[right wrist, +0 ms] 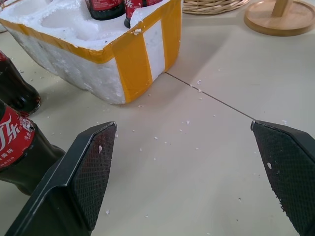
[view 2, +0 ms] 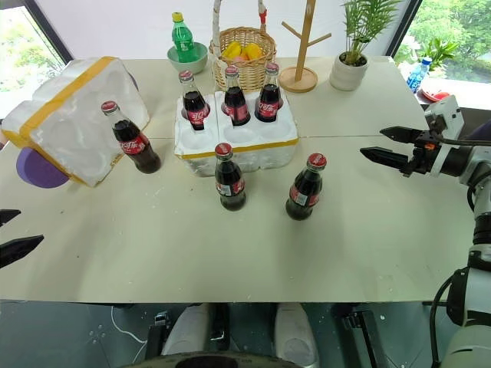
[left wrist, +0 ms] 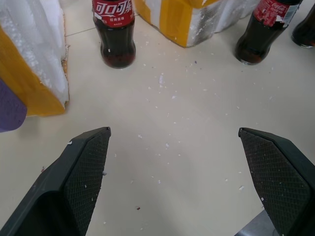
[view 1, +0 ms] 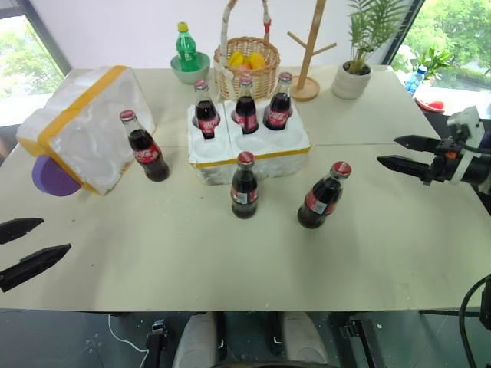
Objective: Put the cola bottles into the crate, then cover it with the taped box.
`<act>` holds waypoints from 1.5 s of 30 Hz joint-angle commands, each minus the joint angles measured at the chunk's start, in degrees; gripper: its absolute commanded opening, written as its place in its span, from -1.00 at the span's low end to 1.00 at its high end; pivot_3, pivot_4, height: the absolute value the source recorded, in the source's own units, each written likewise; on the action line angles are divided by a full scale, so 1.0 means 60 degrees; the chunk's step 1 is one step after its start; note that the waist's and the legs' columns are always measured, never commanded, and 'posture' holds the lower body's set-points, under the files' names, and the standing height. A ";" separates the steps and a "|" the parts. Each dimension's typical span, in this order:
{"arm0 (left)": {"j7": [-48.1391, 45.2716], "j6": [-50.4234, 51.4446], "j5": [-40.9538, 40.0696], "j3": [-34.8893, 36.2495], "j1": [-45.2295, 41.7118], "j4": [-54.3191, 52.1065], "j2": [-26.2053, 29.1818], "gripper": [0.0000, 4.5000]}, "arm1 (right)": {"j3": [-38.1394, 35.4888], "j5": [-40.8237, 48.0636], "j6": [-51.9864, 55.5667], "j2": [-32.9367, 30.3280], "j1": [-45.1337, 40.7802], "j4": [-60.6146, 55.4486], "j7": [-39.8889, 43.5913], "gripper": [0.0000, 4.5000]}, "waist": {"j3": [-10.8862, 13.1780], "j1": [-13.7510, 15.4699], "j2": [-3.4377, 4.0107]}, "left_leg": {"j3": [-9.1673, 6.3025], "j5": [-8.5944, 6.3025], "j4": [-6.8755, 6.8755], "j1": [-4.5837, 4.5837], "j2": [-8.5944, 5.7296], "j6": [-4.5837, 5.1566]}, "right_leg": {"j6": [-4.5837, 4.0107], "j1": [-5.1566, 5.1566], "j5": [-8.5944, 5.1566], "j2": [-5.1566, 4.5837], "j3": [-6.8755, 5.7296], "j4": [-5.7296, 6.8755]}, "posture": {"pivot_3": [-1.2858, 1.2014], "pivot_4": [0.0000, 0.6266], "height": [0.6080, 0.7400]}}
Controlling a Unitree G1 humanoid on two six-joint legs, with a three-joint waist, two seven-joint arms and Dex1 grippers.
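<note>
A pale worktop [view 1: 230, 268] carries everything. The largest thing on it, the taped box [view 1: 84, 130], lies tipped on its side near the left edge, over a purple object [view 1: 52, 178], so the covering step is not yet done. The crate [view 1: 249, 157] sits toward the middle back of the worktop, in front of a wicker basket [view 1: 247, 65]. Three cola bottles [view 1: 245, 106] stand in the crate's back row of holes; the front row looks empty. By this count the loading is half done.

Three bottles are left on the worktop: one [view 1: 146, 147] between the taped box and the crate, one [view 1: 244, 186] just in front of the crate, and one [view 1: 322, 196] right of that.

The right pincer [view 1: 405, 152] hovers near the right edge, released, jaws wide and holding nothing, pointing toward the crate; the rightmost loose bottle is its nearest, still well apart. The left pincer [view 1: 29, 245] hangs at the front left corner, likewise released and empty, with the bottle beside the taped box ahead of it, also well apart.
</note>
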 commanded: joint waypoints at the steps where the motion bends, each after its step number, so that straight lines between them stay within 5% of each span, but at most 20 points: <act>1: -0.0053 -0.0113 0.0069 0.0035 0.0052 -0.0120 0.0114 0.94 | -0.0220 0.0090 -0.0039 -0.0160 -0.0190 -0.0365 -0.0014 1.00 | 0.0000 0.0000 0.0000 | 0.0000 0.0000 0.0000 0.0000 0.0000 0.0000 | 0.0000 0.0000 0.0000 0.0000 0.0000 0.0000 | 0.03 -0.52 1.00; 15: 0.0724 0.0160 -0.0288 -0.0313 -0.0931 -0.0067 0.0153 0.94 | -0.0128 0.0172 0.0319 -0.0194 -0.0597 -0.0323 0.0149 1.00 | 0.0000 0.0009 0.0000 | 0.0000 0.0000 0.0000 0.0000 0.0001 0.0000 | 0.0001 0.0000 0.0001 0.0001 0.0003 0.0001 | 0.03 -0.52 1.00; 24: 0.2305 -0.0185 0.0006 -0.2801 -0.4105 0.0814 0.0402 0.94 | 0.0729 0.1186 0.2578 -0.1344 -0.2072 -0.2096 0.3138 1.00 | 0.0002 0.0024 0.0005 | -0.0004 -0.0005 0.0000 0.0004 0.0004 0.0008 | 0.0033 -0.0004 0.0019 0.0001 0.0014 0.0011 | 0.03 -0.52 1.00; 33: 0.3057 -0.1686 0.1822 -0.6322 -0.7478 0.3505 -0.0150 0.94 | 0.0994 0.2454 0.4220 -0.0956 -0.3232 -0.3487 0.3114 1.00 | 0.0003 0.0050 0.0000 | 0.0011 -0.0009 0.0001 0.0006 -0.0005 0.0015 | 0.0040 -0.0025 0.0023 -0.0009 0.0020 0.0058 | 0.03 -0.52 1.00; 45: 0.3207 -0.3014 0.3323 -0.8271 -1.0065 0.6211 -0.1226 0.94 | 0.0372 0.3462 0.5079 -0.0750 -0.2750 -0.4901 0.2378 1.00 | 0.0010 0.0066 -0.0020 | 0.0016 -0.0005 0.0015 0.0000 -0.0013 0.0010 | 0.0042 -0.0042 0.0024 -0.0007 0.0019 0.0105 | 0.03 -0.52 1.00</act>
